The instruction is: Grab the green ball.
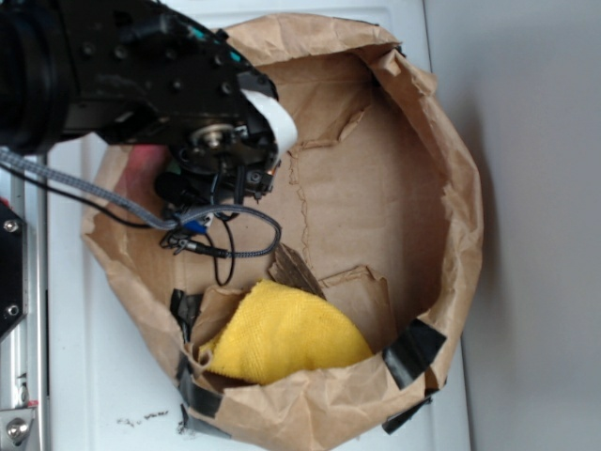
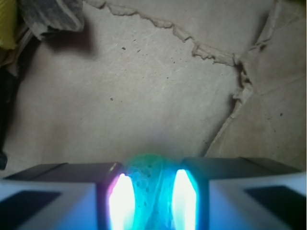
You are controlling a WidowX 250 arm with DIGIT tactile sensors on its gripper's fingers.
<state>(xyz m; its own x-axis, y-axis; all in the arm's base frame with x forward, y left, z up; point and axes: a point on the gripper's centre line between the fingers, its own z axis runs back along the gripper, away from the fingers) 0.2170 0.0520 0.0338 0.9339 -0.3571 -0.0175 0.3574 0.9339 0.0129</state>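
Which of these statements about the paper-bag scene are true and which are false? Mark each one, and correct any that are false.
1. The green ball sits between the fingers of the gripper. True.
2. The yellow cloth lies outside the brown paper bag. False: it lies inside the bag, at its lower edge in the exterior view.
3. The gripper is reaching into the bag. True.
4. The gripper holds the yellow cloth. False: the cloth lies apart from it.
5. Black tape is stuck on the bag's rim. True.
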